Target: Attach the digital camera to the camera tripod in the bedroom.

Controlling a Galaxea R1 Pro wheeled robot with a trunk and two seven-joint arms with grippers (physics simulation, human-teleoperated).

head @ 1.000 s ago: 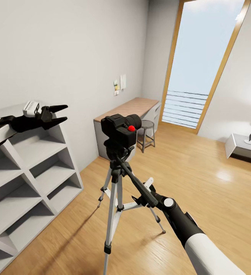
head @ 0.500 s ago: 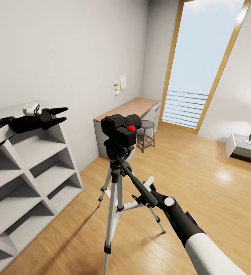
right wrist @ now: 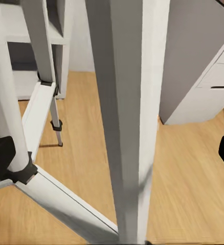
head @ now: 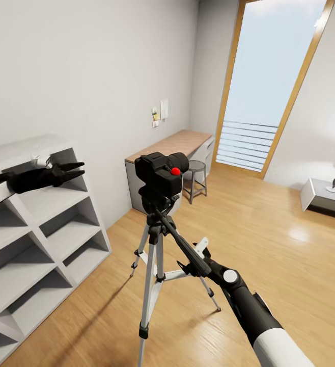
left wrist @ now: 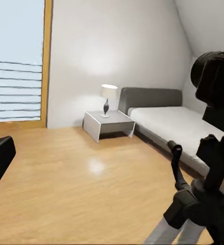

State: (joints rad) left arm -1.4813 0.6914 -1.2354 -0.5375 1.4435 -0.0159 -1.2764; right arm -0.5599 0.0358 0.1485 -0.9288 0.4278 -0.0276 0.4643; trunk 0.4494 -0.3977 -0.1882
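On the tripod head, mid-room, sits the digital camera [head: 160,175]: black, boxy, short round lens barrel, bright red round button on the near upper corner; no brand or lettering readable on it. Camera tripod [head: 154,265] stands on the wood plank floor [head: 269,244], silver-grey legs, black joints and feet, long black pan handle running down toward the right claw [head: 192,264]. Right claw is beyond and below the handle, at a tripod leg, which stands between its open fingers. In the right wrist view a grey tripod leg [right wrist: 127,117] runs through the middle of the frame, with dark fingertips [right wrist: 0,161] at either edge, apart. Left claw [head: 71,170] hovers in front of the top row of the white cube shelf [head: 40,239], fingers spread, released, gripping nothing. Shelf compartments visible are bare. Left wrist view: camera and tripod head [left wrist: 214,153] in dark silhouette, bed [left wrist: 168,125] behind, low white nightstand [left wrist: 109,124] with a lamp [left wrist: 108,97] on it. Head view further back: wood-topped tabletop [head: 175,145] along the wall, round grey stool [head: 194,179] beside it, two papers pinned on the wall [head: 160,113], print too small to read, tall wood-framed window [head: 269,86].
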